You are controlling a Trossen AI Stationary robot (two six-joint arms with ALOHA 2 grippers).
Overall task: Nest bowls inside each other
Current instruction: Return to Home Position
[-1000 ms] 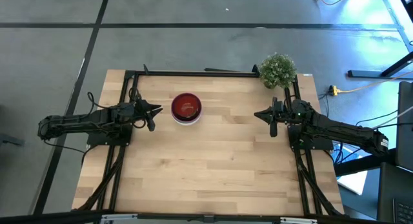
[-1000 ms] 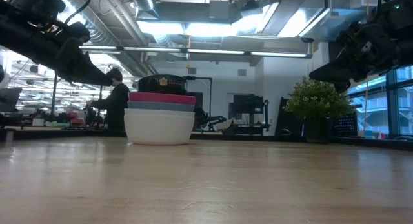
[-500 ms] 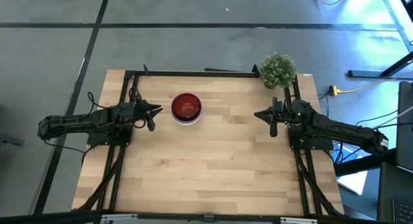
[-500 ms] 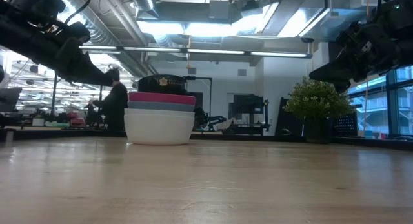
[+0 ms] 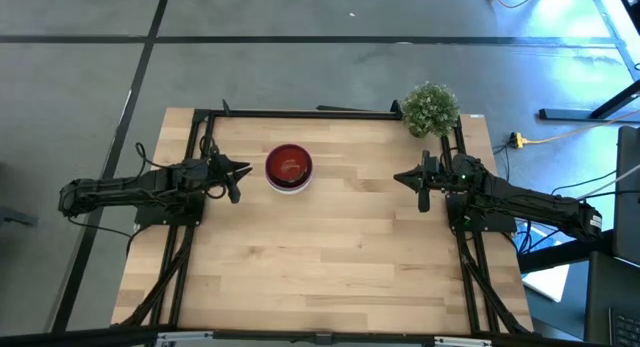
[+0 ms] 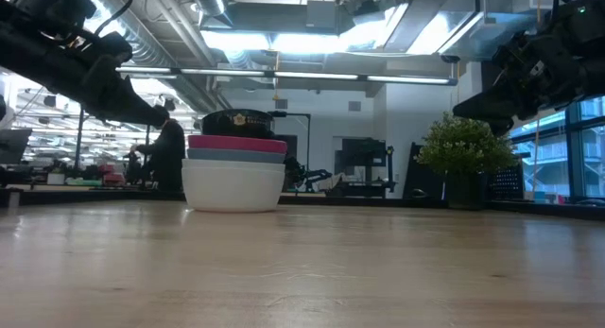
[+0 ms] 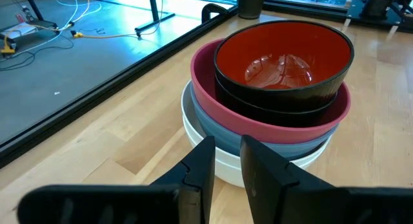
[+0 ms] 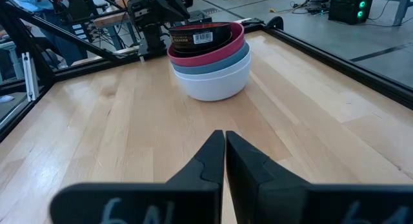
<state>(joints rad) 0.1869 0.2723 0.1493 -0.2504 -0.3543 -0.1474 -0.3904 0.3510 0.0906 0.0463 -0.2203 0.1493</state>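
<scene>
One stack of bowls [image 7: 271, 101], dark red inside pink, blue, white.

A white bowl [image 8: 213, 85], blue bowl [image 7: 277, 146], magenta pink bowl [image 7: 271, 126] and topmost dark red bowl [image 7: 284, 62] are nested upright on the wooden counter [image 5: 330, 257].

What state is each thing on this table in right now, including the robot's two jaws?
Dark red bowl: upright, empty, top of the nest.
Pink bowl: nested in the blue one.
Blue bowl: nested in the white one.
White bowl: upright on the table, lowest.
Potted plant: upright, at the corner.
Left jaws: slightly apart, empty.
Right jaws: shut, empty.
</scene>
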